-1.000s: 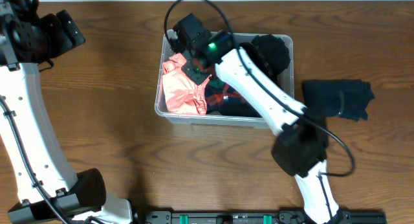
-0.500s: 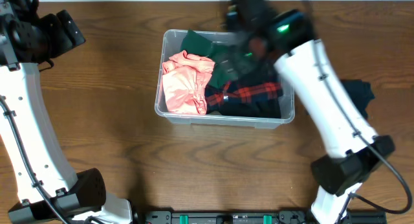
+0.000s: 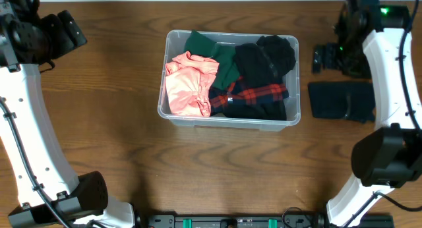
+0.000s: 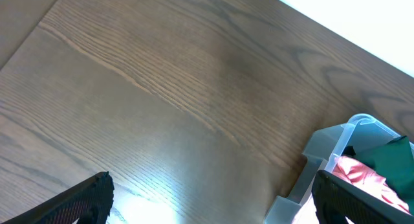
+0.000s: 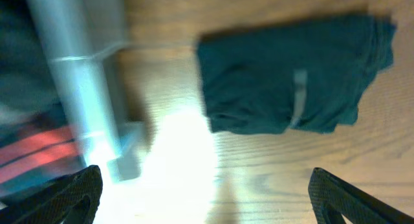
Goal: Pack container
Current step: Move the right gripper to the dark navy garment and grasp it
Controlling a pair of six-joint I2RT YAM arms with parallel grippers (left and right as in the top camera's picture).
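- Large clear plastic rectangular container (image 3: 227, 123) sits mid-way across the brown wooden surface (image 3: 112, 155). It holds 4 items: crumpled pink cloth (image 3: 188, 86), green cloth (image 3: 221, 57), black cloth (image 3: 264, 57) and red-and-black plaid cloth (image 3: 260, 93).
- Folded dark cloth (image 3: 341, 99) lies just right of it, apart.
- Right gripper (image 5: 207, 195) hovers beyond that cloth, spread wide, empty.
- Left gripper (image 4: 217, 201) is at the far left, spread wide, empty.

Clear container (image 3: 162, 70): pink cloth (image 3: 188, 86), green cloth (image 3: 223, 58), black cloth (image 3: 264, 57), red-black plaid cloth (image 3: 260, 95). Dark teal cloth (image 3: 339, 100); brown wood-grain table (image 3: 112, 129).
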